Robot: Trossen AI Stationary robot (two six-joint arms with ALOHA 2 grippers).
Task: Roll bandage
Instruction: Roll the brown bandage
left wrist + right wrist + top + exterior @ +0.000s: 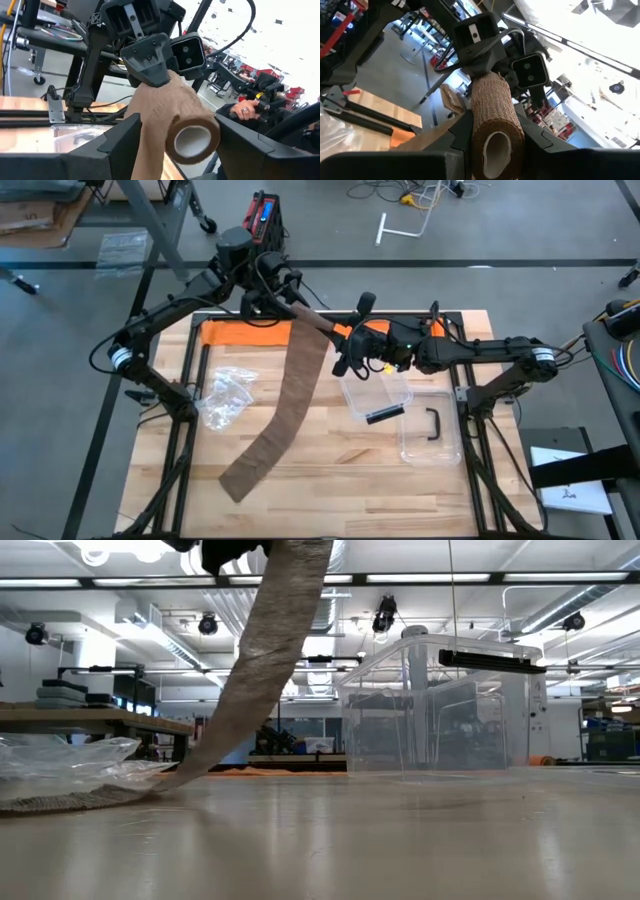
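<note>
Only the right pincer is pinching the roll, and pulling unevenly might be loosening its tail.

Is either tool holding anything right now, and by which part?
Only the right tool holds the bandage roll in the air: the right tool clamps its sides, the left tool straddles it. The loose tail hangs to the table.
</note>
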